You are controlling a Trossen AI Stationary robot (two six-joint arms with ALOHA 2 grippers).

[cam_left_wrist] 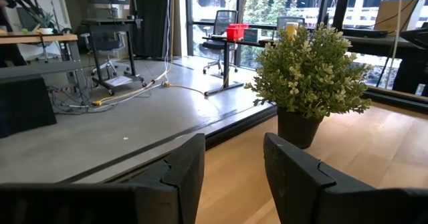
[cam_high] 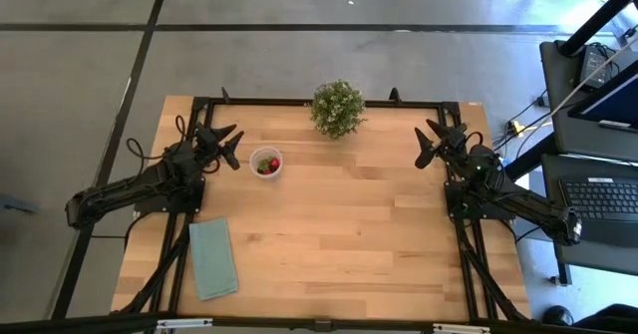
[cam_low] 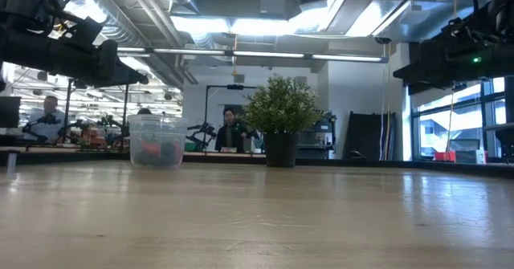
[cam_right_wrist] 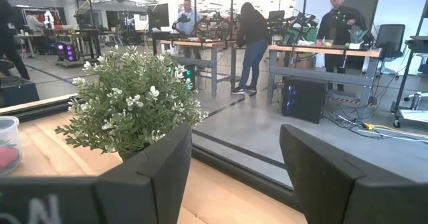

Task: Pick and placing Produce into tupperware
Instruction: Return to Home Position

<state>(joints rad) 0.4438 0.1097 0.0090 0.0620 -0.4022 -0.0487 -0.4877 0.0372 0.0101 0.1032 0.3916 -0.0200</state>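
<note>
We've got the tupperware (cam_high: 265, 163) just past our spread left fingers (cam_left_wrist: 180, 177), our spread right fingers (cam_right_wrist: 160, 174) well apart from it.

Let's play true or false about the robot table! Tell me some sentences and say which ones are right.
1. The clear cup has fruit inside. True.
2. The left gripper is holding the cup. False: it is open and empty, beside the cup.
3. The potted plant stands at the far edge of the table. True.
4. The green cloth lies under the cup. False: it lies apart from it, near the left arm.
5. The right gripper is open and empty. True.
</note>
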